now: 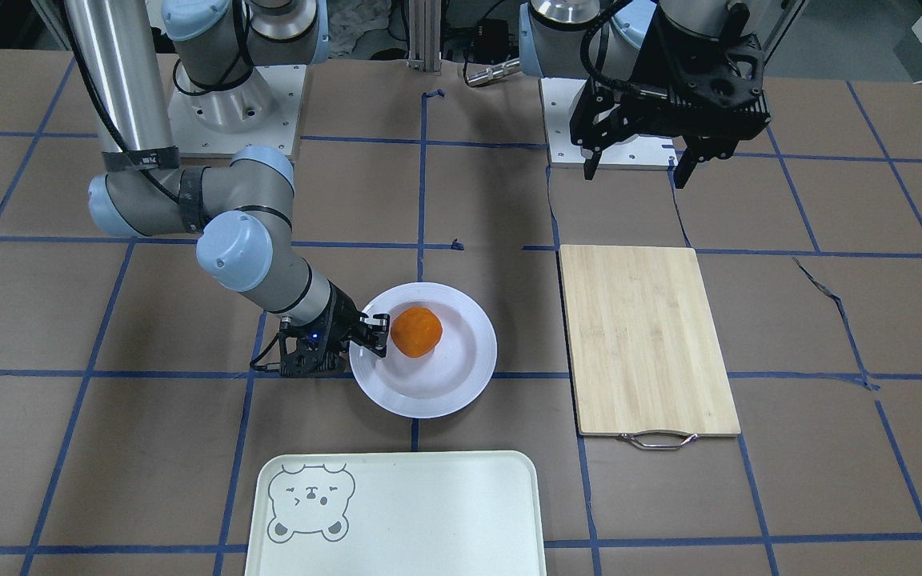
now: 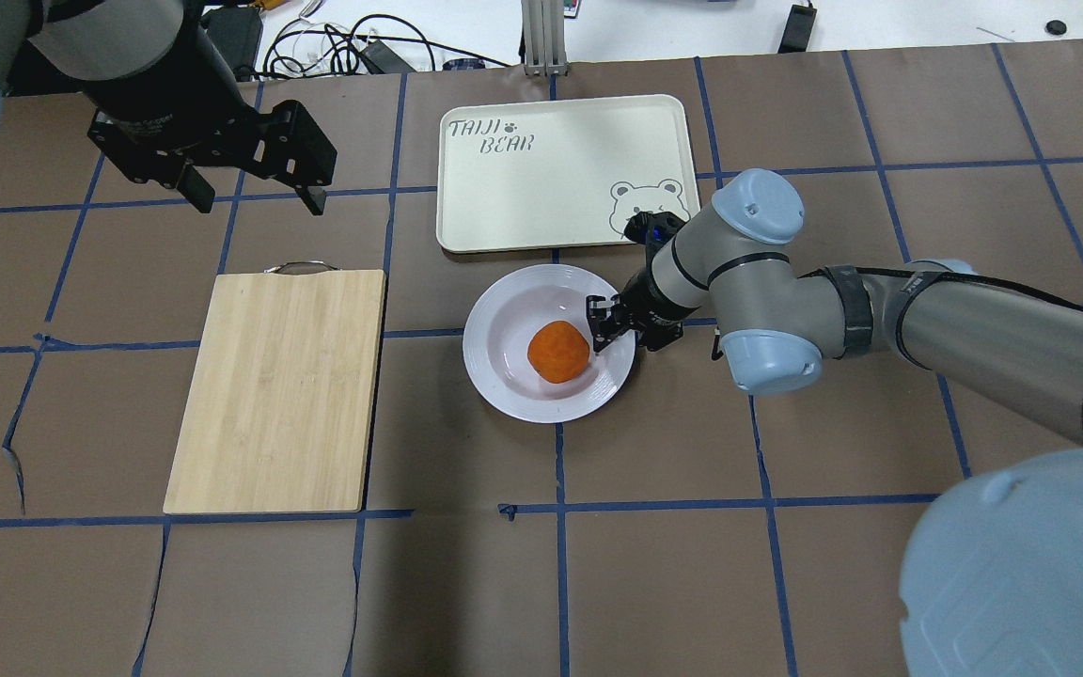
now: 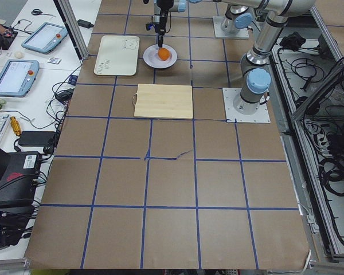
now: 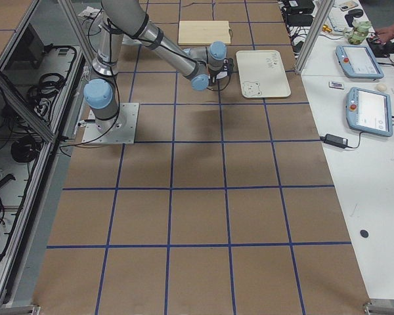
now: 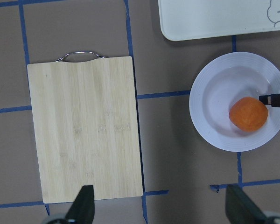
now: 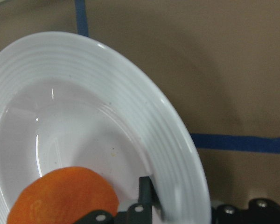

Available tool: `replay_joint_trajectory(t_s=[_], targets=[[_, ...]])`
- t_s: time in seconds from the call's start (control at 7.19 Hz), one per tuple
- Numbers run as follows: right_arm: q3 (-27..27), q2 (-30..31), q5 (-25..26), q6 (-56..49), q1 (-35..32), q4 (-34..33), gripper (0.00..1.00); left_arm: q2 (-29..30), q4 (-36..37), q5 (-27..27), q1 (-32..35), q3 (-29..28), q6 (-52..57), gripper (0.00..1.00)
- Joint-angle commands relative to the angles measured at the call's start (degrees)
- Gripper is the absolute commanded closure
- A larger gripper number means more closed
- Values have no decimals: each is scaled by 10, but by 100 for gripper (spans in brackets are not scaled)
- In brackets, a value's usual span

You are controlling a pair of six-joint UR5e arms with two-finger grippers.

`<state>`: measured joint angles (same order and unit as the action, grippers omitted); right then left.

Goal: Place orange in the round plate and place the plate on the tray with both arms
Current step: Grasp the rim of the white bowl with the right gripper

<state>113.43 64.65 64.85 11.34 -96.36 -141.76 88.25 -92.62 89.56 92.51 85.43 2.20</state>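
The orange [image 1: 416, 331] [image 2: 558, 351] [image 5: 248, 113] [image 6: 60, 196] rests inside the round white plate [image 1: 469, 384] [image 2: 504, 376] [image 5: 210, 126] [image 6: 130, 74], which sits flat on the table just short of the cream tray [image 1: 429, 512] [image 2: 541, 179]. My right gripper [image 1: 377, 334] [image 2: 598, 324] [image 6: 177, 205] is low at the plate's edge beside the orange, shut on the ribbed rim, with one finger [image 6: 144, 186] inside the plate and the other hidden under the rim. High above the table near its base, my left gripper [image 1: 637, 164] [image 2: 255, 193] [image 5: 158, 205] hangs open, holding nothing.
A wooden cutting board [image 1: 645, 336] [image 2: 278, 385] with a metal handle lies beside the plate, under the left arm. The right arm's elbow [image 2: 767, 357] hangs over the table next to the plate. Screens and cables [image 3: 23, 69] sit on benches beyond the tray's side.
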Motion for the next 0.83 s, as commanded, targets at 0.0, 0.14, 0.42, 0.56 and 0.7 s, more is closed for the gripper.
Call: replay_joint_trajectory(t_s=[0.0,0.14,0.42,0.56,0.7], targets=[[-14,3,-2,24,0,3,85,1,0,0,-1,0,0,0],[-34,6,4,73,0,5,89,1,0,0,-1,1,0,0],[-39,20,-1,115,1,3,90,1,0,0,-2,1,0,0],[-51,21,0,118,3,5,91,1,0,0,-2,1,0,0],[-62,23,-1,140,4,7,91,1,0,0,-2,1,0,0]])
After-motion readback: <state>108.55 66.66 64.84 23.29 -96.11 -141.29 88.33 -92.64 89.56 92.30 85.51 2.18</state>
